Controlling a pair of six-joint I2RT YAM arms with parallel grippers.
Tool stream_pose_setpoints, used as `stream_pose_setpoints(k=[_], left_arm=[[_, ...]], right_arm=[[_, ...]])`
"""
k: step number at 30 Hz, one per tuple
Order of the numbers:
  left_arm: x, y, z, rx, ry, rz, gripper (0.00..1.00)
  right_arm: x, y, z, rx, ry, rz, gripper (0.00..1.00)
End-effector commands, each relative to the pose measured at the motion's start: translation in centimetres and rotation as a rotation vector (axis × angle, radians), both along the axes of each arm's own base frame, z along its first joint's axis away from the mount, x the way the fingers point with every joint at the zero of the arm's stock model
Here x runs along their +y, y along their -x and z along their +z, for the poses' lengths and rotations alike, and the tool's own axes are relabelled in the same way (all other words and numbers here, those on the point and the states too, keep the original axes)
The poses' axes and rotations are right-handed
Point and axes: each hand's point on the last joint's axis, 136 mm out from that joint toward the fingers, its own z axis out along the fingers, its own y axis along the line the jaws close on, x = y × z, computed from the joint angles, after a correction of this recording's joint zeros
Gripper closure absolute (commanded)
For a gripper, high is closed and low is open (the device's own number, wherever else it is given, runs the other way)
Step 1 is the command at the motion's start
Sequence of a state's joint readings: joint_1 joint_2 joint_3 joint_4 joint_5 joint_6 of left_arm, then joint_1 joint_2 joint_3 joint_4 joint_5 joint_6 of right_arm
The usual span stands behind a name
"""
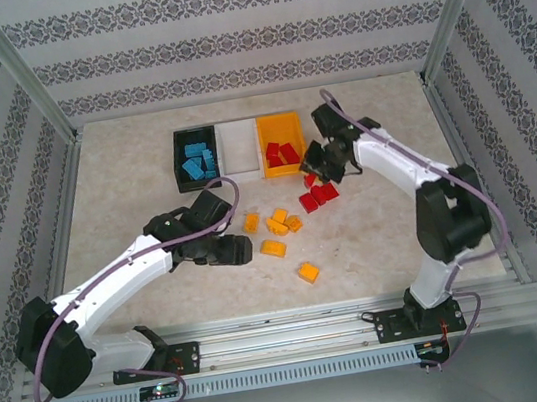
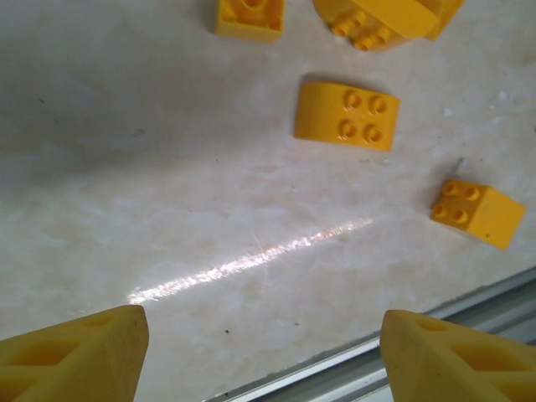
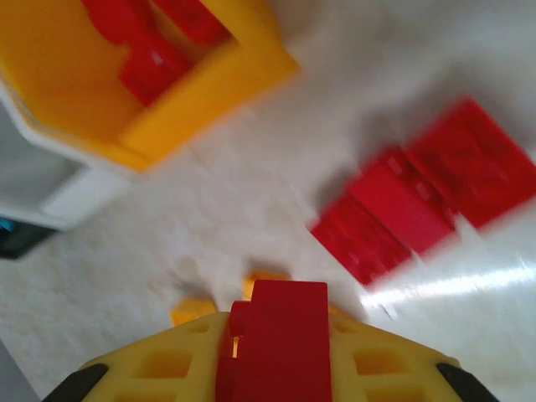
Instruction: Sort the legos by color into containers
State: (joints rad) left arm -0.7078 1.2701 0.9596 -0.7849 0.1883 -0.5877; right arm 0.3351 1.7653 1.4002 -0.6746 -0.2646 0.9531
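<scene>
Probably light, stiff and slick-sided, the small red plastic lego brick [image 3: 280, 335] sits clenched across its flat faces in the right gripper [image 3: 276, 368] near the yellow plastic bin [image 3: 213, 79], while the left gripper [image 2: 264, 352] hangs released above curved yellow plastic bricks [image 2: 347, 115] on the pale table [image 2: 167, 167].

Striped patterned walls [image 1: 222, 26]; beige, seemingly marble tabletop [image 1: 125, 187].
</scene>
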Motion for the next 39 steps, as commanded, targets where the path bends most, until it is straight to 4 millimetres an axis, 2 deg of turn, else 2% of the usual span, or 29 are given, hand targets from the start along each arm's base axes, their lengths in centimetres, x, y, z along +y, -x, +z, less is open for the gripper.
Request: stream_pose_setpoints(k=[1, 5, 9, 13, 16, 19, 22, 29, 33, 39], left_arm=[[-1.5, 0.6, 0.7, 0.003, 0.1, 0.035, 0.23], [-2.4, 1.5, 0.9, 0.018, 0.122, 0.01, 0.19], [-3.6, 2.0, 0.8, 0.032, 0.118, -0.03, 0.15], [-5.1, 2.1, 0.3, 0.047, 0.111, -0.07, 0.08], [-6.5, 1.9, -0.3, 0.062, 0.107, -0.091, 0.06], [-8.5, 1.8, -1.2, 0.079, 0.093, -0.135, 0.06], [-11.1, 1.9, -2.1, 0.091, 0.07, -0.214, 0.06], [-16.0, 2.9, -4.5, 0.107, -0.045, -0.414, 0.09], [-16.6, 2.8, -5.9, 0.12, -0.094, -0.45, 0.12], [-16.5, 2.5, -6.9, 0.125, -0.14, -0.484, 0.15]], right_arm=[[1.2, -3.6, 0.1, -0.046, -0.021, 0.054, 0.72], [2.8, -7.6, 0.1, -0.075, -0.056, 0.059, 0.68], [3.9, -10.0, 0.4, -0.09, -0.074, 0.067, 0.53], [3.7, -10.6, 2.2, -0.121, -0.079, 0.075, 0.41], [2.7, -9.7, 3.5, -0.138, -0.076, 0.081, 0.39], [1.0, -7.4, 4.5, -0.146, -0.073, 0.08, 0.39], [-1.1, -3.9, 4.5, -0.142, -0.082, 0.068, 0.39], [-6.2, 6.0, 2.0, -0.086, -0.096, 0.041, 0.36], [-8.1, 10.0, 0.7, -0.071, -0.101, 0.013, 0.35], [-8.9, 12.7, -0.1, -0.06, -0.117, -0.007, 0.34]])
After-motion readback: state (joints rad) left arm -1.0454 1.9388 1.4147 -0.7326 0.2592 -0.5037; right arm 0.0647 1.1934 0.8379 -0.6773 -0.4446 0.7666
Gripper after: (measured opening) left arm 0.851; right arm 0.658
